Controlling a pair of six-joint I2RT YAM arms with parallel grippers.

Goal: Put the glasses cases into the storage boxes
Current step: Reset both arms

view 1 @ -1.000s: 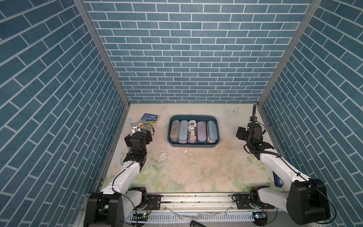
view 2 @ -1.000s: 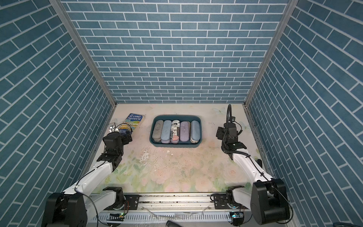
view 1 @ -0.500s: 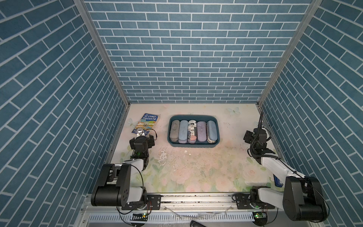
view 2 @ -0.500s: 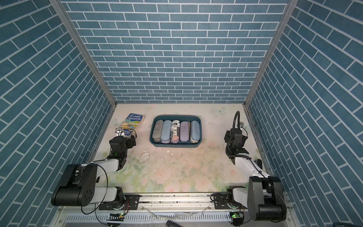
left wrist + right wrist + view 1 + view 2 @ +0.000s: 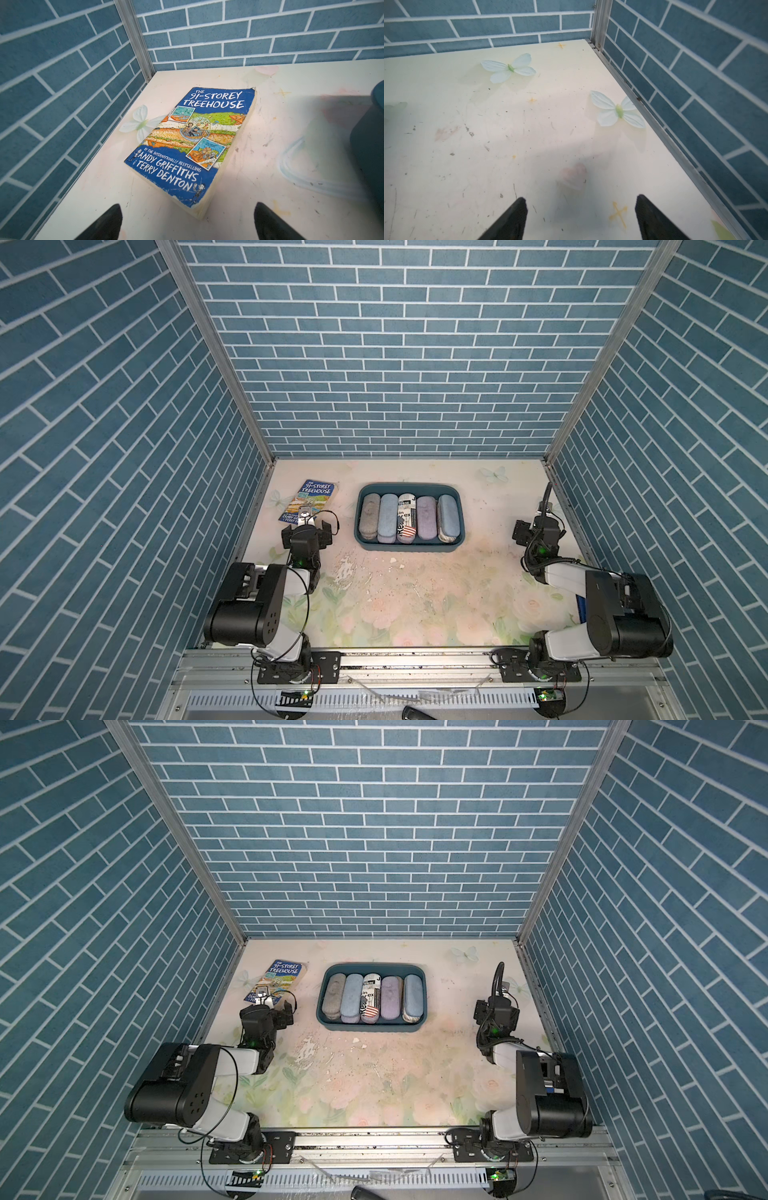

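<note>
Location type: a robot test cell in a lab, viewed from its open front.

The three walls (image 5: 395, 364) are flat panels printed with a blue brick pattern. They meet at bare aluminium profiles (image 5: 217, 348). The table (image 5: 415, 605) carries a printed floral sheet, scuffed and chipped.

A left arm (image 5: 257, 605) and a right arm (image 5: 615, 614) are mounted on an aluminium rail (image 5: 415, 659) along the front edge. Below the rail sit a slotted cable duct (image 5: 374, 701) and exposed circuit boards (image 5: 549, 697) with green lights lit. Loose cables hang off both arms.

Props on the table are a book (image 5: 309, 499) and a tub (image 5: 409, 487) holding cases (image 5: 407, 516).
</note>
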